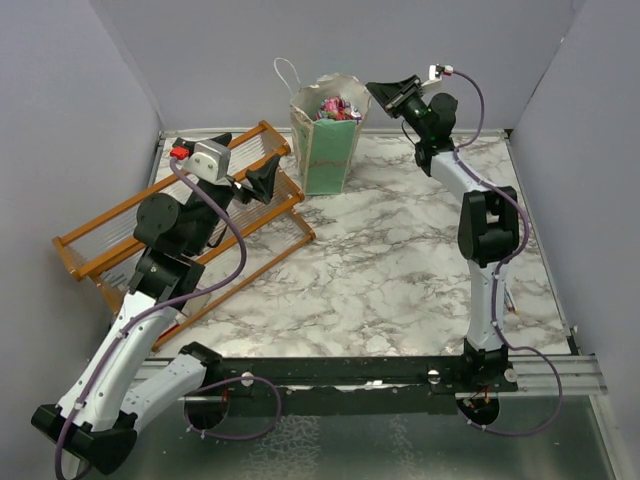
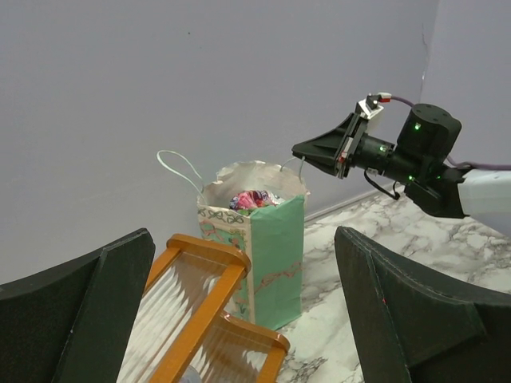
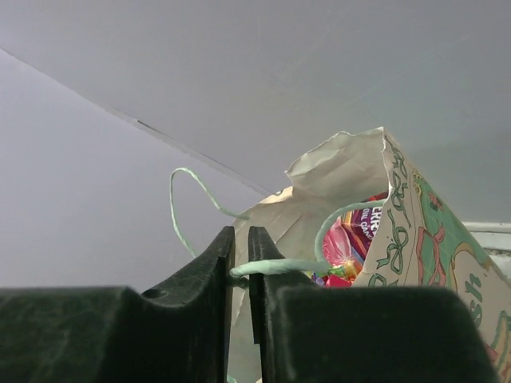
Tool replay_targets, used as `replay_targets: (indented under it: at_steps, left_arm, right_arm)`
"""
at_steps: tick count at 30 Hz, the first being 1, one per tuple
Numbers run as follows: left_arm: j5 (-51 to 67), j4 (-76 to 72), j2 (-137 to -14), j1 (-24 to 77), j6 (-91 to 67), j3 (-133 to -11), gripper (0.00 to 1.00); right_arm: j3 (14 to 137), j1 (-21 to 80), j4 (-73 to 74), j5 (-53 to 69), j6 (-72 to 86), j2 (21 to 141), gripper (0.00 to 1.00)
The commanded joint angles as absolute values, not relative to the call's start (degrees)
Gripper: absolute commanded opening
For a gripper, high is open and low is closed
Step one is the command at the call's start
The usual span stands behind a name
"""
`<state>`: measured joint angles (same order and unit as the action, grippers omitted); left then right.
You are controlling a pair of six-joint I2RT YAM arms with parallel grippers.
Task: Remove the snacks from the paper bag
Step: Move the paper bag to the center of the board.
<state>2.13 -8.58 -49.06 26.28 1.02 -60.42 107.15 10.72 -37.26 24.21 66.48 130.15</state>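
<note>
The mint-green paper bag stands upright at the back of the marble table. Bright foil snacks fill its open top. My right gripper sits level with the bag's rim on its right side, shut on the near string handle. In the right wrist view the gripper pinches the string, with the bag and pink and purple snacks just beyond. My left gripper is open and empty, above the orange rack and left of the bag. The snacks also show in the left wrist view.
An orange wooden rack lies slanted across the left of the table, under my left gripper, its near end close to the bag's left side. Grey walls enclose the back and sides. The bag's other handle loops up freely.
</note>
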Motion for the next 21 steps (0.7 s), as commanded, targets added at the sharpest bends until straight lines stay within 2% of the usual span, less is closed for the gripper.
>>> replay_targets:
  at_steps: [1,3,12,21]
  left_arm:
    - [1.85,-10.91,-49.14,26.54,1.19,-59.77,0.99]
    - [1.81,-11.12,-49.25,26.52,1.15,-59.48,0.99]
    - [1.41,-11.95,-49.18,26.46,0.8,-58.85,0.99]
    - [1.54,-12.69,-49.34,26.46,-0.26,-58.36,0.99]
  right_arm:
    - [104.77,10.81,-39.66,23.12,65.65,128.17,0.08]
    - [102.16,10.81,-40.02,22.84,64.04,125.68,0.02]
    - [81.43,7.58,-42.22,21.3,60.74,109.94,0.01]
    - [65.4,3.53,-34.31,22.33,55.21,91.94,0.01]
